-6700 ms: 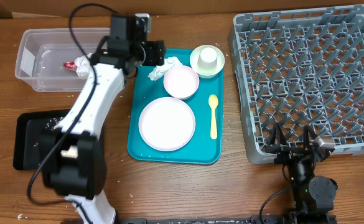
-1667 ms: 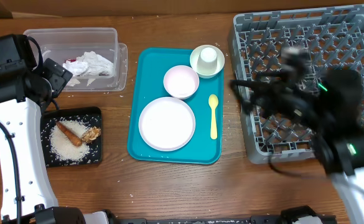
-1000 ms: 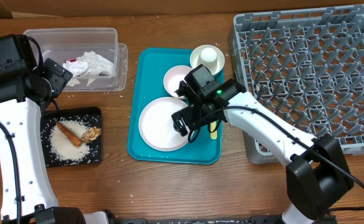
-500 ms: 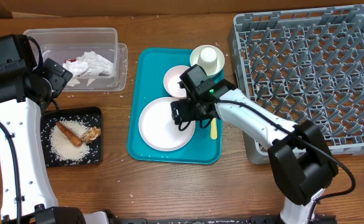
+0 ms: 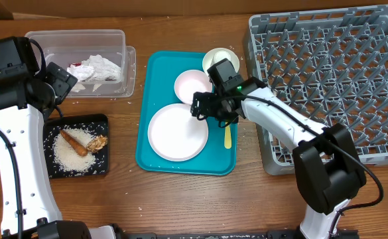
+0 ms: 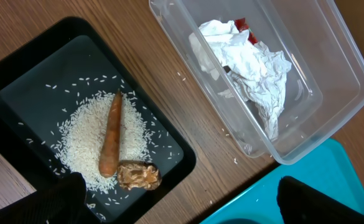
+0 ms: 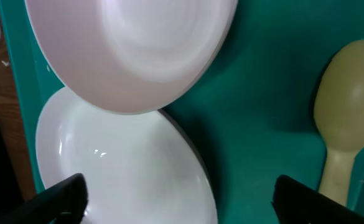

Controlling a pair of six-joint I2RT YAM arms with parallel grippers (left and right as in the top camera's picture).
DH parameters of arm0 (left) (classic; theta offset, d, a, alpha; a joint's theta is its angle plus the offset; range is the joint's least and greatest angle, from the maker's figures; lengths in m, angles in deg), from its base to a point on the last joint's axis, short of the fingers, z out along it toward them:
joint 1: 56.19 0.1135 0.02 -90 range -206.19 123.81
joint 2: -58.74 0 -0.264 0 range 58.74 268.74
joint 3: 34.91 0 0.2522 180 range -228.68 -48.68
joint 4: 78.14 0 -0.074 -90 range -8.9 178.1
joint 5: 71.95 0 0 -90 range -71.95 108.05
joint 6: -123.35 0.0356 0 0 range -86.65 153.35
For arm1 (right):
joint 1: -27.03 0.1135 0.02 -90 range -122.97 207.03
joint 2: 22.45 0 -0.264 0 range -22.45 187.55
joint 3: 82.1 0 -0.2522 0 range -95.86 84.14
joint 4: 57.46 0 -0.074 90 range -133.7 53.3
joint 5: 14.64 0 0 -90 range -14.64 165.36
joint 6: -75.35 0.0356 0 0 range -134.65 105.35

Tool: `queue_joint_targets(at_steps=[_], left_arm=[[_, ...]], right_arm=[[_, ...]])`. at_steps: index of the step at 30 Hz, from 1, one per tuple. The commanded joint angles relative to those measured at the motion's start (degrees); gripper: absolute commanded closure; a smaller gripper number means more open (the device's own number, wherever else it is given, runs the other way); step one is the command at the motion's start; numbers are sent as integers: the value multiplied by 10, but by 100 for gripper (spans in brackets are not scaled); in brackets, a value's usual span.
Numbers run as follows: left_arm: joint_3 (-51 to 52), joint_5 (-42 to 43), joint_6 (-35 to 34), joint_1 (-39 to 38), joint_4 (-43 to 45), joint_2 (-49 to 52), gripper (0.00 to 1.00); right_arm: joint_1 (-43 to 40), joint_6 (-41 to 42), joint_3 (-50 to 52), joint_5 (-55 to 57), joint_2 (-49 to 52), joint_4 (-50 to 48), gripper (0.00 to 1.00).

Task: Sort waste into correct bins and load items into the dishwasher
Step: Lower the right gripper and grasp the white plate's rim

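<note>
- Your spoon (image 5: 227, 136) lies on the teal tray (image 5: 152, 156) just right of the plate (image 5: 177, 133), long axis near-to-far, bowl end away from you.
- Your right gripper (image 5: 213, 111) hangs spread wide, gripping nothing, over the plate's far edge and the pink bowl (image 5: 190, 83); the spoon sits at the edge of its span.
- The black tray (image 5: 101, 123) holds rice (image 5: 64, 156), a carrot stick (image 5: 73, 143) lying diagonal, and a chunk (image 5: 98, 142) at its end.
- Your left gripper (image 6: 188, 199) is wide open, empty.
- The tub (image 5: 124, 66) holds the napkin (image 5: 101, 66) and wrapper (image 5: 74, 66).
- The rack (image 5: 326, 66) stands far right.
</note>
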Motion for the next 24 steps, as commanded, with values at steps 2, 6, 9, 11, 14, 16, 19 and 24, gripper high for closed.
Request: queue_joint_targets(at_steps=[2,6,9,11,14,16,19,24], left_arm=[[-1,-10,-10,0,1,2,0],[-1,-10,-10,0,1,2,0],[-1,-9,-10,0,1,2,0],[-1,-10,-10,0,1,2,0],[-1,-9,-10,0,1,2,0],[-1,-10,-10,0,1,2,0],[-1,-9,-10,0,1,2,0],[-1,-10,-10,0,1,2,1]], right_arm=[[10,43,-12,-28,0,-3,0],[14,43,-12,-39,0,8,0],[14,79,-12,-8,0,22,0],[14,124,-12,26,2,43,0],[17,126,-12,65,14,67,0],[17,116,-12,72,25,76,3],[19,106,-12,75,47,88,9],[31,106,-12,75,61,84,15]])
